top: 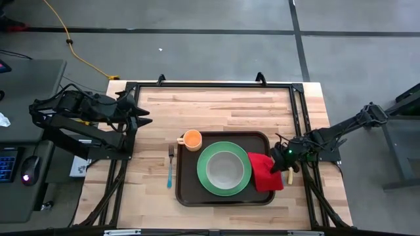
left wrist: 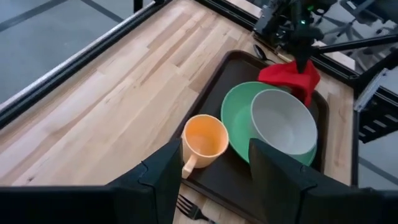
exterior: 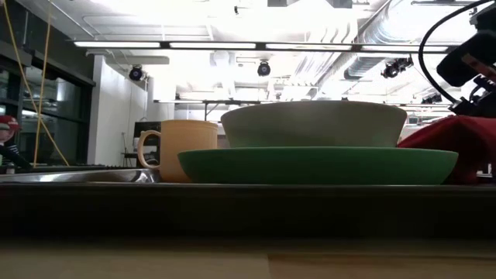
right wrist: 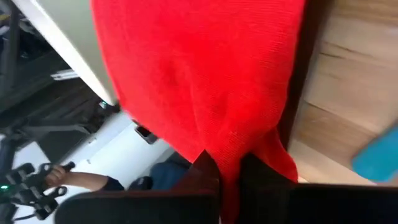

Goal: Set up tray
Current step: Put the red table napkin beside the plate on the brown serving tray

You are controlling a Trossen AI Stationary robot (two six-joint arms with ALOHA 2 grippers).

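- Napkin duty right now: my right end effector (top: 287, 159) is pinched fully shut on one edge of the red napkin (top: 264, 172), at the right end of the tray (top: 190, 194).
- Tray sits in the middle of the desk (top: 216, 108), toward the near edge. Green plate (top: 205, 180) with the pale bowl (top: 225, 168) is centred on it, orange cup (top: 191, 139) at its far-left corner, part over the rim.
- Napkin looks half on the tray, its right edge spilling over the rim, so I'd guess the job is to lay it flat beside the plate.
- Tips for doing it well: keep the cloth low and drag it taut, so it doesn't bunch against the plate.
- Let go only once the fabric is lying down, otherwise it'll flop back into a heap.
- Watch the pale-handled utensil (top: 289, 175) just off the tray's right side; easy to knock.
- Left end effector (top: 143, 115) waits partly open, holding nothing, over the desk's far left. Fork (top: 170, 167) lies left of the tray.
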